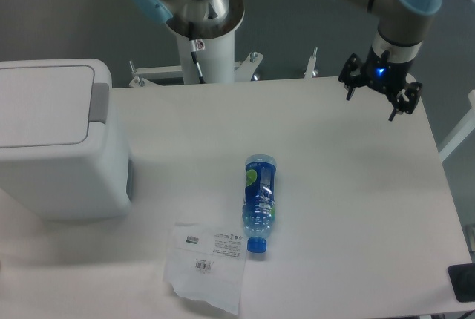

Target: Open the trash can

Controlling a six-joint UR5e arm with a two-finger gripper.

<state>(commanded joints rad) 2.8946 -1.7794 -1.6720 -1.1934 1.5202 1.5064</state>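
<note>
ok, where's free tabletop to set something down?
Bare: the right half of the table, between the bottle and right edge, under the gripper; also the strip behind the bottle. Crowded: left side, with trash can and plastic sheet.

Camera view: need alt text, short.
A white trash can sits lid-closed at the table's left edge, while the robot's gripper, fingers spread, hovers far away over the right rear corner. A plastic bottle lies mid-table beside a printed plastic bag.
</note>
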